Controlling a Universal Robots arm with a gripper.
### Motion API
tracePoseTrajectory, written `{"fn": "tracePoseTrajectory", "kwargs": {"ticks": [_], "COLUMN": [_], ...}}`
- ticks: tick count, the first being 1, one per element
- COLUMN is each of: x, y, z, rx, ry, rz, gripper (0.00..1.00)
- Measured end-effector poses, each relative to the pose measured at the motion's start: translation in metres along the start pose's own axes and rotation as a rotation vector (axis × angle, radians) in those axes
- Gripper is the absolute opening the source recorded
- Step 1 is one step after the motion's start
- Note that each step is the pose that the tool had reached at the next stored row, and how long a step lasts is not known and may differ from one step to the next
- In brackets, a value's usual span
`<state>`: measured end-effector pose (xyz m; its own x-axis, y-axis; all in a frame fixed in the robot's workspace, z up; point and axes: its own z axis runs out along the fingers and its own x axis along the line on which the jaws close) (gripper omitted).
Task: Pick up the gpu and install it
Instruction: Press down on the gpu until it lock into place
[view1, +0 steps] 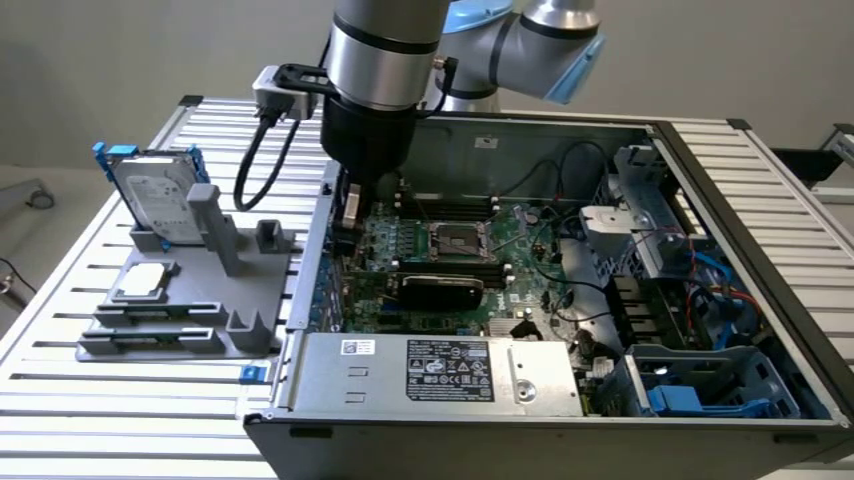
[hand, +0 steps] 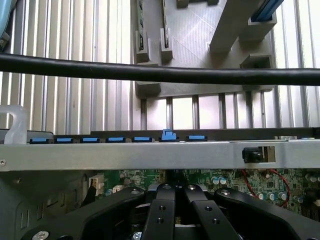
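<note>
The gpu (view1: 441, 290), a thin card with a black rounded cooler, stands on edge on the green motherboard (view1: 521, 250) inside the open computer case (view1: 747, 180), just in front of the CPU socket. My gripper (view1: 351, 232) reaches down into the case beside its slotted wall on the exterior view's left, above the card's end there. In the wrist view my gripper (hand: 175, 197) has its black fingers (hand: 161, 210) pressed together, shut, over the motherboard (hand: 150, 176). Whether they touch the card cannot be told.
A grey fixture (view1: 187, 300) outside the case carries a silver hard drive with blue rails (view1: 154, 190) and a small square chip (view1: 144, 282). A power supply (view1: 441, 370) fills the case's front. A black cable (hand: 160, 75) crosses above a row of blue slot clips (hand: 115, 139).
</note>
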<state>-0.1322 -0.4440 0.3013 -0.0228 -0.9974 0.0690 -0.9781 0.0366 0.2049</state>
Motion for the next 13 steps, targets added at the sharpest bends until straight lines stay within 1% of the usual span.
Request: {"fn": "tracePoseTrajectory", "kwargs": {"ticks": [4, 10, 13], "x": [0.0003, 0.0007, 0.0015], "y": [0.0005, 0.0003, 0.0002], "z": [-0.0038, -0.0042, -0.0039], "rx": [-0.0002, -0.0004, -0.0003], "ry": [0.0009, 0.0015, 0.0035], "rz": [0.0, 0.0, 0.0], "gripper": [0.11, 0.11, 0.11]}}
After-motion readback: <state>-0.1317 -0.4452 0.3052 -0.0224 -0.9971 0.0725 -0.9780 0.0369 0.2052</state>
